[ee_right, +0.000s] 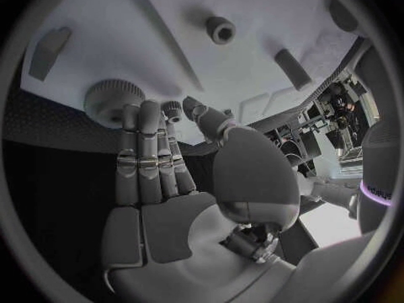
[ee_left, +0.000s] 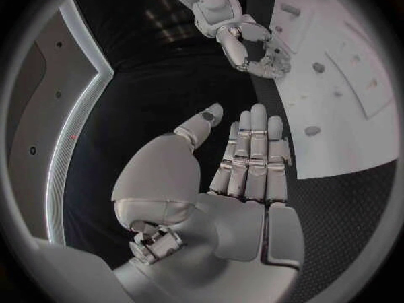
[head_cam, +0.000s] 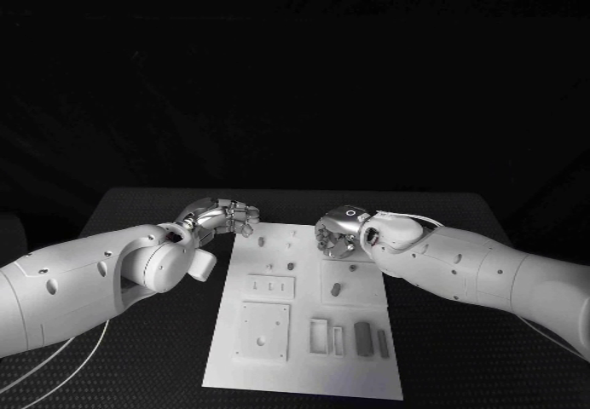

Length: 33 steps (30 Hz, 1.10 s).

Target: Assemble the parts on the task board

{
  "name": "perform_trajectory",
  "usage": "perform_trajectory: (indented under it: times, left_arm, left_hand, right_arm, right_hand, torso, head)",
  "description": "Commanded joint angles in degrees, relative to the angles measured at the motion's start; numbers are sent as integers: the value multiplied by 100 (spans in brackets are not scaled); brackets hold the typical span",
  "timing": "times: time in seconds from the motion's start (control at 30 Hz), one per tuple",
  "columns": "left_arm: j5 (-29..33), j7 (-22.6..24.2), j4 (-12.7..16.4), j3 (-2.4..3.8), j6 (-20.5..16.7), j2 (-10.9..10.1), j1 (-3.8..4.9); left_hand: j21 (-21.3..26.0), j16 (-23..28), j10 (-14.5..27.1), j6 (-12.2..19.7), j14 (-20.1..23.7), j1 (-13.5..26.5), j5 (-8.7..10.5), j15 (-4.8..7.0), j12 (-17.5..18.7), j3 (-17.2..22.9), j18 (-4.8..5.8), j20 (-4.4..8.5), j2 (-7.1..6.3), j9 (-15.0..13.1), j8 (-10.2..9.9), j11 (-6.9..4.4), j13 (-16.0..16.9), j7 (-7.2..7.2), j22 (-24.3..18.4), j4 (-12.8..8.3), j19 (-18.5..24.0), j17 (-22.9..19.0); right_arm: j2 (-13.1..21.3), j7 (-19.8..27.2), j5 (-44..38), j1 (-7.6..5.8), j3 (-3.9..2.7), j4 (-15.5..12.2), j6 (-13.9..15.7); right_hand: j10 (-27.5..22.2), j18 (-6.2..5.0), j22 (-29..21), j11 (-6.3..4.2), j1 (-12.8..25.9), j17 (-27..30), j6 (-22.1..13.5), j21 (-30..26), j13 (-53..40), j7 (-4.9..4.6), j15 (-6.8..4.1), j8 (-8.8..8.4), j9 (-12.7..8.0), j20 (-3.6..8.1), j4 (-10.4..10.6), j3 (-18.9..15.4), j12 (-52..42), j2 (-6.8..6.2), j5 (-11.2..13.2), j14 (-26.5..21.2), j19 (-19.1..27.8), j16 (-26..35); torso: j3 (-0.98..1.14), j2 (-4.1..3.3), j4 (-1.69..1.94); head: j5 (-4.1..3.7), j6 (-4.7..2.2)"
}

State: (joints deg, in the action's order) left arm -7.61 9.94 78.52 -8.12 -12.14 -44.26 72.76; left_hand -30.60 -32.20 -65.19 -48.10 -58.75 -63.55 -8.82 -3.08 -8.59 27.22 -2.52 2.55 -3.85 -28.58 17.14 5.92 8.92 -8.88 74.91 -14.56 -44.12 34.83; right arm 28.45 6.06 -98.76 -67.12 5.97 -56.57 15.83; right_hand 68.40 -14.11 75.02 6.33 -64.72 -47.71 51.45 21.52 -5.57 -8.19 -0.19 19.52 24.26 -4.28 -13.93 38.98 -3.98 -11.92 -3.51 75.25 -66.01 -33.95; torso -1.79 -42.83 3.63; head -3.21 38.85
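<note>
The white task board (head_cam: 308, 375) lies in the middle of the black table. Several small grey parts lie on its far half, among them a peg (head_cam: 336, 290) and a stud (head_cam: 292, 266). My left hand (head_cam: 228, 215) hovers at the board's far left corner, its fingers (ee_left: 252, 155) straight and holding nothing. My right hand (head_cam: 342, 232) is over the board's far right part. Its fingertips (ee_right: 150, 111) reach a round knurled part (ee_right: 110, 99) on the board, and I see nothing gripped. A ringed peg (ee_right: 221, 28) and a short cylinder (ee_right: 290, 67) lie beyond them.
The board's near half carries a square plate (head_cam: 264, 328), a slotted block (head_cam: 270, 285) and several upright bars (head_cam: 363, 336). Black table surface (head_cam: 147, 358) runs on both sides of the board. Cables (head_cam: 49, 362) hang under my left arm.
</note>
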Motion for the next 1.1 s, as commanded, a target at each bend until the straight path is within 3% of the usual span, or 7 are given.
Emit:
perform_trajectory:
  times: [0.03, 0.23, 0.53, 0.77, 1.1]
  left_arm:
    - [29, 46, 12, 6, 76, 20, 7]
    - [31, 41, 6, 6, 74, 28, 7]
    - [32, 31, 8, 6, 73, 26, 7]
    - [32, 20, -2, 6, 77, 30, 7]
    - [32, 18, -2, 6, 66, 24, 7]
  left_hand:
    - [-3, 37, 16, 32, 7, 62, 24, -14, 34, -5, 49, -3, -9, 5, -40, 19, 3, -12, 77, 30, 46, -7]
    - [-3, 38, 16, 33, 6, 69, 23, -14, 38, -4, 49, -4, -6, 5, -41, 18, 3, -12, 76, 35, 46, -7]
    - [-4, 40, 17, 34, 6, 73, 22, -14, 43, -2, 48, -4, -6, 4, -42, 17, 3, -10, 76, 38, 46, -6]
    - [-4, 41, 18, 34, 6, 74, 21, -14, 47, -1, 47, -4, -7, 4, -43, 17, 4, -10, 76, 38, 47, -6]
    - [-5, 42, 20, 36, 6, 73, 20, -14, 53, 2, 46, -3, -8, 4, -44, 16, 4, -9, 76, 37, 48, -6]
  right_arm:
    - [-37, -27, -83, 17, 13, 32, -109]
    - [-37, -41, -111, 19, 17, 12, -112]
    - [-30, -58, -193, 19, 18, -7, -147]
    - [-31, -89, -332, 24, 22, -26, -124]
    - [-15, -221, -459, 25, 23, -64, 28]
  right_hand:
    - [27, -89, 97, -24, -17, -13, 42, 30, -5, 5, -15, -4, -7, 29, 9, 49, -6, 13, 28, 21, -25, -29]
    - [44, -89, 116, -33, -29, -56, 20, 91, -10, -41, -24, -31, -28, 44, 47, 121, -6, -8, 45, 31, -42, -91]
    - [209, -89, 138, -93, -33, -177, 145, 291, -72, -16, -82, 17, -25, 108, 78, 165, -56, 9, 50, 88, -127, -294]
    - [602, -89, 151, -246, -150, -449, 529, 800, -263, 131, -228, 186, 40, 249, 64, 399, -178, 90, 67, 158, -262, -777]
    - [886, -89, 144, -367, -249, -669, 802, 1286, -440, 208, -348, 281, 89, 364, -32, 688, -247, 155, 70, 174, -335, -1197]
  torso:
    - [-4, -17, 0]
    - [-13, -52, 3]
    - [-18, -66, 2]
    - [-18, -73, 4]
    - [-18, -89, -4]
  head:
    - [-10, 6]
    - [-21, -1]
    - [-36, -3]
    - [-39, 10]
    - [-26, -7]
